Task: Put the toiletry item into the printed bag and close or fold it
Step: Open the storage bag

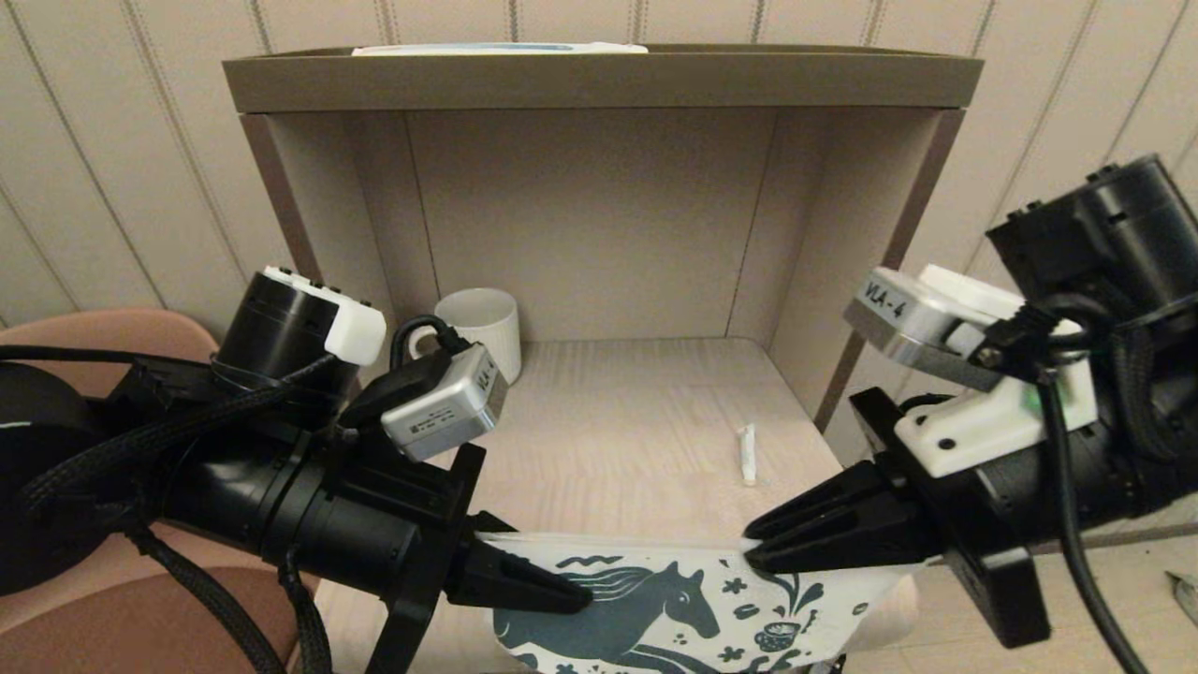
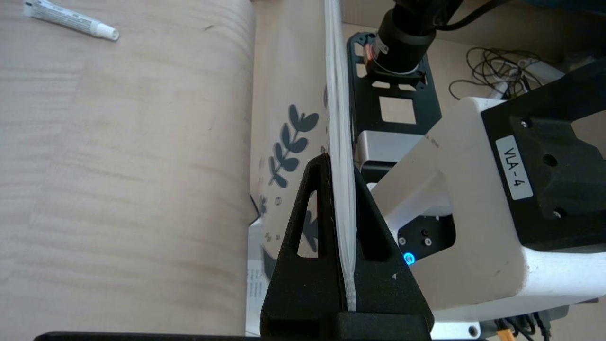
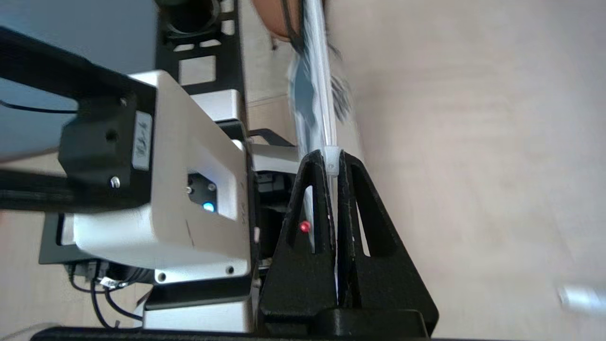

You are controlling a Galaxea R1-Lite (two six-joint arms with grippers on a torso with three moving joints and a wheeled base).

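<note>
The printed bag [image 1: 674, 608], white with a dark teal horse, hangs at the front edge of the shelf board, stretched between both grippers. My left gripper [image 1: 576, 594] is shut on its left top edge [image 2: 341, 189]. My right gripper [image 1: 753, 548] is shut on its right top edge, pinching the white slider tab [image 3: 332, 161]. The toiletry item [image 1: 747, 454], a slim white tube, lies on the board behind the bag, toward the right; it also shows in the left wrist view [image 2: 71, 19] and, blurred, in the right wrist view [image 3: 580, 298].
A ribbed white mug [image 1: 482, 328] stands at the back left of the open cabinet [image 1: 599, 80]. The cabinet's side walls close in the board on both sides. A brown chair [image 1: 112, 346] sits at the left. Cables [image 2: 492, 71] lie on the floor.
</note>
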